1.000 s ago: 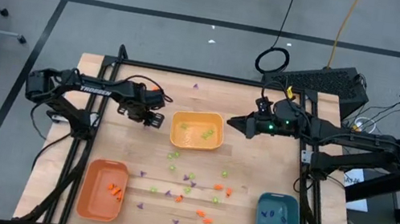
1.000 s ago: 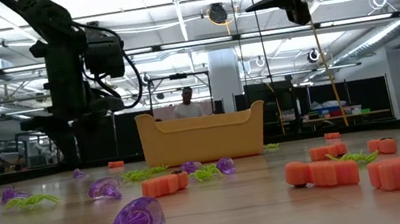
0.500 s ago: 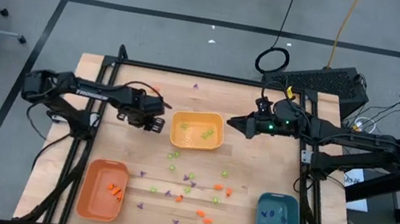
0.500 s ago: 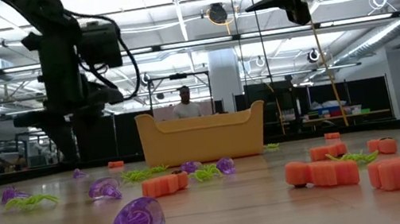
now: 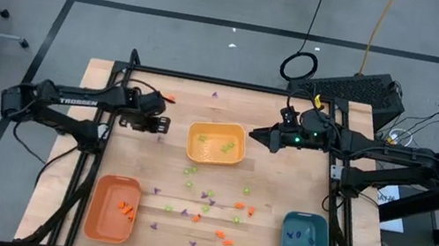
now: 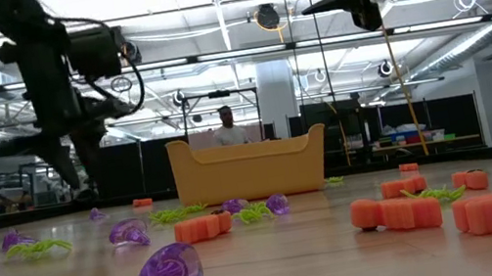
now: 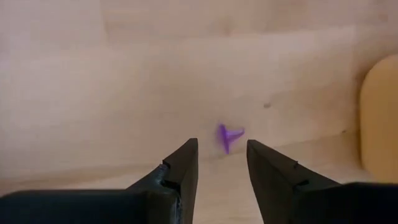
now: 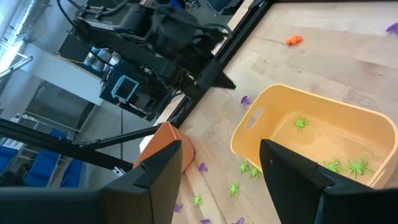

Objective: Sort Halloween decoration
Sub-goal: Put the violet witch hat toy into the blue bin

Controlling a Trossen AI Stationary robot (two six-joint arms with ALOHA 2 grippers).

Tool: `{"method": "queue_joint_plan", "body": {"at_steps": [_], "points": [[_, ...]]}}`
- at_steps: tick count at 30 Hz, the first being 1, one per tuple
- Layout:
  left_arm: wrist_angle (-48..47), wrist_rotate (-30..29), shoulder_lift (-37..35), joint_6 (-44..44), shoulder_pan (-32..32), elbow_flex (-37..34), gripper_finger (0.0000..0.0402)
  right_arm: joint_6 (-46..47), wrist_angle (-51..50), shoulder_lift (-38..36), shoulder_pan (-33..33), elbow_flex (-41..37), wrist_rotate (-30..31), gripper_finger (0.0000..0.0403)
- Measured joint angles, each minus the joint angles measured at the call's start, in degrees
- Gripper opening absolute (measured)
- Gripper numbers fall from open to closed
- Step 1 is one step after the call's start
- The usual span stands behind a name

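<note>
Left gripper (image 7: 222, 163) open above a purple piece (image 7: 228, 136), beside yellow tray (image 5: 217, 143); right gripper (image 8: 221, 165) open to the right of tray.

yellow tray (image 7: 380, 118) cut off by the left wrist view's edge, teal tray (image 5: 305, 245) contents too small to identify

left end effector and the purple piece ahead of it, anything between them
Nothing: in the left wrist view, bare wood separates the open left end effector from the purple piece.

arms: matte black, six joints | left arm (image 5: 71, 101): white lettering | fingers (image 7: 176, 176): dark, tapered
</note>
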Motion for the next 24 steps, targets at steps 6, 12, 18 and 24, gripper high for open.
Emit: {"method": "queue_joint_plan", "body": {"at_steps": [6, 12, 18, 24], "points": [[4.49, 1.84, -0.27, -3.58, -1.67, -1.79, 0.0132, 0.63, 0.00, 0.00, 0.00, 0.00, 0.00, 0.0201], [5.64, 1.25, 0.28, -5.80, -2.27, -4.45, 0.0132, 0.56, -0.01, 0.00, 0.00, 0.00, 0.00, 0.0201], [7.61, 2.00, 0.23, -5.96, -3.04, -5.57, 0.0132, -0.34, -0.01, 0.00, 0.00, 0.00, 0.07, 0.0201], [10.12, 1.50, 1.60, -5.96, -3.29, -5.57, 0.0132, -0.52, -0.02, 0.00, 0.00, 0.00, 0.17, 0.0201]]}}
